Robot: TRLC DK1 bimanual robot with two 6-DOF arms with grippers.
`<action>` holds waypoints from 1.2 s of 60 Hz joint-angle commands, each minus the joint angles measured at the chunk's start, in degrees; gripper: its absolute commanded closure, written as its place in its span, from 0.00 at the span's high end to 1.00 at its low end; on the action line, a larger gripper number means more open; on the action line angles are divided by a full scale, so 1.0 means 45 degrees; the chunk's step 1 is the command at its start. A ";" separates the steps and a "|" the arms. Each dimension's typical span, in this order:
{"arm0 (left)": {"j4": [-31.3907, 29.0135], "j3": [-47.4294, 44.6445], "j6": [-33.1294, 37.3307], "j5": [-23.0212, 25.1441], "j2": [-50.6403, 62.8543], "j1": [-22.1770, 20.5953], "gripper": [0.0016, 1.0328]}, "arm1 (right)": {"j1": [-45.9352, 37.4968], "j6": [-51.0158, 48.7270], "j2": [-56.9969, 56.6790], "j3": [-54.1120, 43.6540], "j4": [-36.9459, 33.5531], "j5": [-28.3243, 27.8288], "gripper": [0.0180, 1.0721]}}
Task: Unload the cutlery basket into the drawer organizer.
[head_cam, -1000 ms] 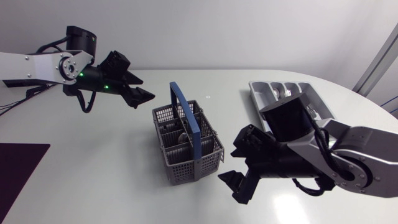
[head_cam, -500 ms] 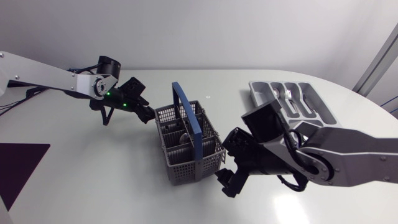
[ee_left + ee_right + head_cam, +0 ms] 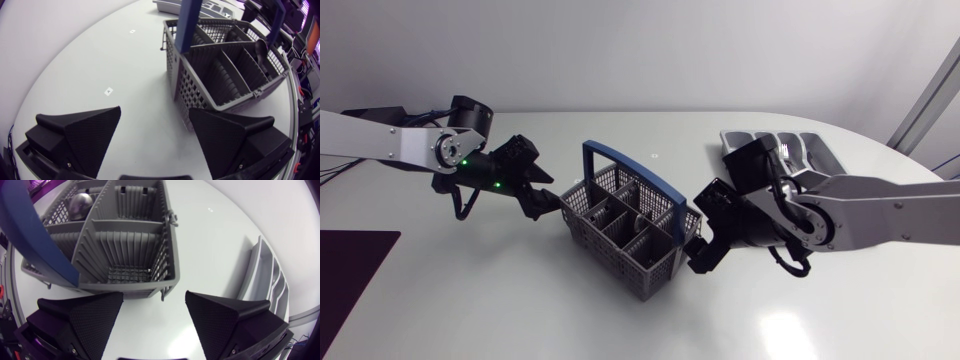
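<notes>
The grey cutlery basket (image 3: 605, 235) with a blue handle (image 3: 630, 165) stands mid-table, turned at a slant. My left gripper (image 3: 542, 198) is open, low at the basket's left corner. In the left wrist view the basket (image 3: 225, 75) lies just ahead of the right-hand finger (image 3: 235, 140). My right gripper (image 3: 698, 248) is open at the basket's right corner; its wall (image 3: 125, 287) sits just ahead of the fingers (image 3: 85, 315). A spoon bowl (image 3: 82, 202) shows in a far compartment and from the other side (image 3: 260, 47). The grey drawer organizer (image 3: 800, 145) lies at the back right, partly hidden by my right arm.
The organizer's edge (image 3: 265, 280) runs along beside the right gripper. A dark mat (image 3: 350, 265) lies at the table's left front edge. Bare white tabletop (image 3: 520, 300) spreads in front of the basket.
The basket has turned and shifted slightly toward the right. My left gripper came down to its left corner. My right gripper moved up against its right corner.
</notes>
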 commanded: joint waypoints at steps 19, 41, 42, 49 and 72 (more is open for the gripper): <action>-0.0492 -0.3684 0.0738 0.0679 -0.3468 -0.1450 0.93 | -0.1242 -0.0661 0.2573 0.3109 0.0387 -0.0142 0.86; -0.0961 -0.4641 0.0660 0.0288 -0.4620 -0.2270 0.93 | -0.1340 -0.0915 0.3745 0.4262 0.0309 0.1030 0.86; -0.0961 -0.4641 0.0660 0.0229 -0.4640 -0.2270 0.93 | -0.1340 -0.0935 0.3745 0.4223 0.0328 0.1148 0.86; -0.1156 -0.4758 0.0640 0.0151 -0.5167 -0.2016 0.94 | -0.1320 -0.0993 0.2866 0.3559 0.0485 0.2378 0.86; -0.1606 -0.5344 0.0191 0.0034 -0.7491 -0.1606 0.95 | 0.0906 -0.0759 -0.1821 0.1820 -0.1332 0.3941 0.86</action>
